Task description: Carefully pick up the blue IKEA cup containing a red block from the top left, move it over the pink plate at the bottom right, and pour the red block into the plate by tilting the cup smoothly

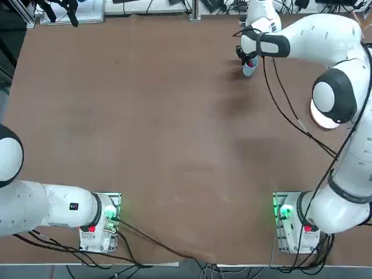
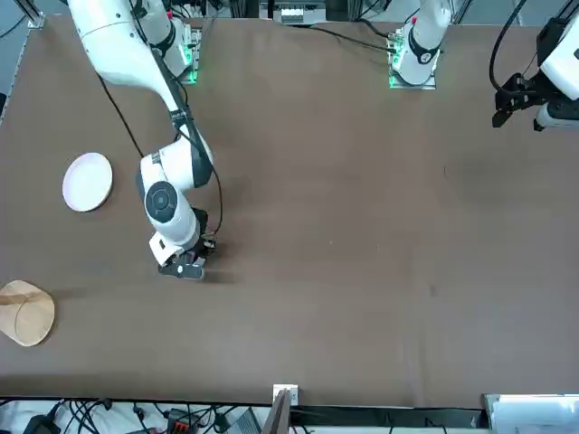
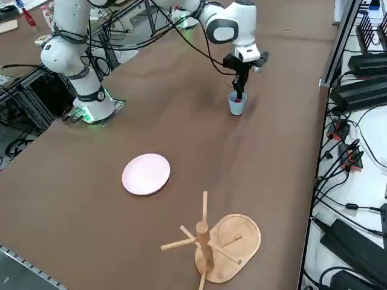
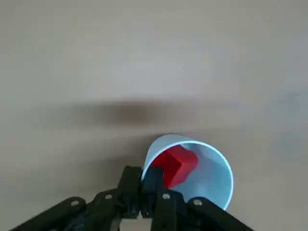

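Right hand (image 4: 141, 192) grips the cup (image 4: 207, 168) (red block (image 4: 177, 164) inside) above brown tabletop (image 3: 181, 127).

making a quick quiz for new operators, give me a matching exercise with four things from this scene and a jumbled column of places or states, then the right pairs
Things
1. right end effector
2. blue cup
3. red block
4. pink plate

Places or states
A. flat on the table, apart from the arm
B. gripped by its wall
C. shut on another thing's wall
D. lying inside a round-rimmed container

Right pairs
1-C
2-B
3-D
4-A
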Robot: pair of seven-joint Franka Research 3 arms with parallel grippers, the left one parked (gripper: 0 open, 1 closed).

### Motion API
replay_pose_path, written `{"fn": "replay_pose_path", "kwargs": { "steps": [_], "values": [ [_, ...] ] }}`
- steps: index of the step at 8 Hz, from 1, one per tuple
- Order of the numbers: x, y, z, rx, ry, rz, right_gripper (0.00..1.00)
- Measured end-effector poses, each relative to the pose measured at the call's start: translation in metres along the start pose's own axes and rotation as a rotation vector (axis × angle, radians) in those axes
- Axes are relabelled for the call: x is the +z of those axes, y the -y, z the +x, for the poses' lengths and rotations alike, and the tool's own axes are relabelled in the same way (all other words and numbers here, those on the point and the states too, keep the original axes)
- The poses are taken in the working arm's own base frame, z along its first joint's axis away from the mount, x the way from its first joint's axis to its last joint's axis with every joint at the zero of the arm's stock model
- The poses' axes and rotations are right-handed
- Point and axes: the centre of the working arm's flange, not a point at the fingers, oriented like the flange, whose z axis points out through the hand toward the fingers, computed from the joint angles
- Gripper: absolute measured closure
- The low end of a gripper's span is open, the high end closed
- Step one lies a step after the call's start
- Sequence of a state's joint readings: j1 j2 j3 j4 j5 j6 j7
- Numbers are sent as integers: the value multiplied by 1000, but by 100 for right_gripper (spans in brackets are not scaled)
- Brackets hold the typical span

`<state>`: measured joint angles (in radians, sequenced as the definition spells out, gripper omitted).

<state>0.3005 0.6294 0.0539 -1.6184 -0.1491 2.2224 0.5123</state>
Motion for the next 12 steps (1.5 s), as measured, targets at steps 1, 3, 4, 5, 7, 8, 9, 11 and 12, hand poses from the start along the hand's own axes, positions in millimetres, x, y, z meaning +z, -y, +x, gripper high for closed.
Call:
{"fn": "replay_pose_path", "kwargs": {
  "steps": [1, 3, 4, 5, 7, 8, 9, 11, 12],
  "values": [
    [-7, -8, 0, -4, 26, -21, 98],
    [-37, -30, 0, -1, 69, -57, 98],
    [-57, -47, 2, -1, 74, -65, 98],
    [-79, -68, 6, -7, 67, -66, 98],
    [-119, -127, 12, -17, 55, -64, 98],
    [-132, -156, 9, -15, 51, -62, 98],
    [-138, -181, 3, -11, 54, -62, 98],
    [-137, -216, -16, -4, 61, -60, 98],
    [-130, -231, -28, -19, 47, -54, 98]
  ]
}}
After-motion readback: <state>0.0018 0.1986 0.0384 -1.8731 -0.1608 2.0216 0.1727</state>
